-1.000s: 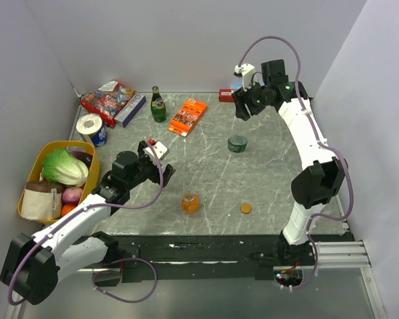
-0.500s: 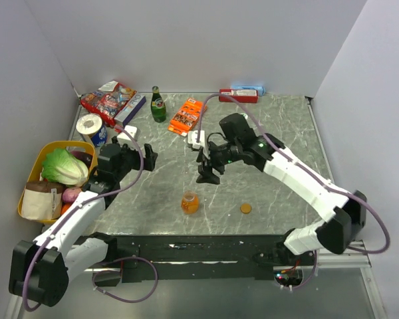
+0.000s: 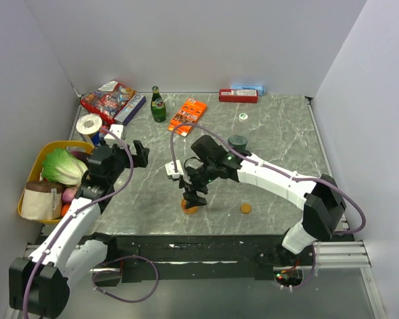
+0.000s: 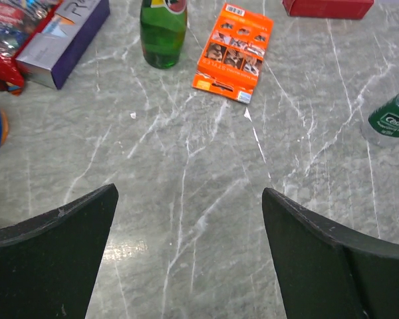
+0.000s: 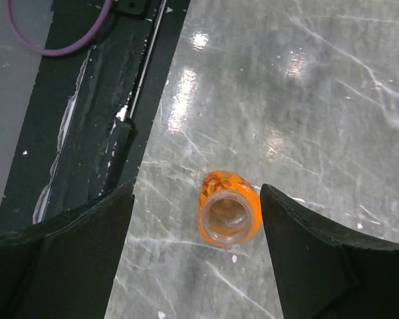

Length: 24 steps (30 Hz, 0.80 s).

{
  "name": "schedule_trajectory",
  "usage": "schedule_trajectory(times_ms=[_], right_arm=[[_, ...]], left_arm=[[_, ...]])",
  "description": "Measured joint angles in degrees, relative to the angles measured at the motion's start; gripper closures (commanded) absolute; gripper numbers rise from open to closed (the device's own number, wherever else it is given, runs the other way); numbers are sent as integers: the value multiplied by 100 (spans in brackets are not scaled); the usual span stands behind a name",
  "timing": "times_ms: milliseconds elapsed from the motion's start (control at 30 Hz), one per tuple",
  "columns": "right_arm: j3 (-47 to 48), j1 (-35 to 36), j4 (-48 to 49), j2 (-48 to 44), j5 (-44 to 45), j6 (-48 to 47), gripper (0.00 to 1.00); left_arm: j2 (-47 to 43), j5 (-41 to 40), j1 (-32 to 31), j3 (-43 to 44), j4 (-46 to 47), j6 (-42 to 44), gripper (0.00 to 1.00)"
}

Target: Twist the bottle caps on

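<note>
fingers of the right gripper [image 5: 196, 193] stand open, one on each side of the orange bottle [image 5: 229, 212], and they do not touch it. fingers of the left gripper [image 4: 189, 193] are also spread wide and hold nothing.

half a second ago the right gripper was over the middle of the worktop [image 3: 286, 139], and one second ago it was at the far back edge. now it has come to the orange bottle near the front edge. the left arm has drawn back toward the yellow basket [image 3: 33, 174]. the white cap [image 3: 243, 117], covered by the right arm before, now shows at the back, well apart from both bottles. the orange-brown cap [image 3: 245, 208] lies where it lay before, to the right of the orange bottle and apart from it.

in the top view the right gripper hides most of the orange bottle, and the right arm leaves the dark green bottle [image 3: 237, 141] nearly all in view. the left wrist view cuts this bottle off at its right edge. in the right wrist view the mouth of the orange bottle is seen open.

the right arm stretches from its base across to the left, with the wrist bent down. the left arm reaches forward along the left side, its gripper facing the tall green bottle [image 4: 163, 30] and the orange box [image 4: 234, 53].
</note>
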Motion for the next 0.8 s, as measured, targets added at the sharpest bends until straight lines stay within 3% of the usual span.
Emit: schedule_trajectory(times_ms=[267, 633, 767, 800], right_arm=[[-87, 28, 269, 516, 245, -31, 19], [-155, 28, 243, 614, 535, -350, 32], [-262, 28, 155, 614, 627, -442, 49], [-275, 28, 144, 614, 636, -457, 57]], left_arm=[[-334, -11, 87, -11, -192, 0, 4], [-330, 94, 164, -17, -286, 2, 4], [-302, 319, 164, -70, -271, 46, 4], [-273, 387, 162, -83, -271, 61, 4]])
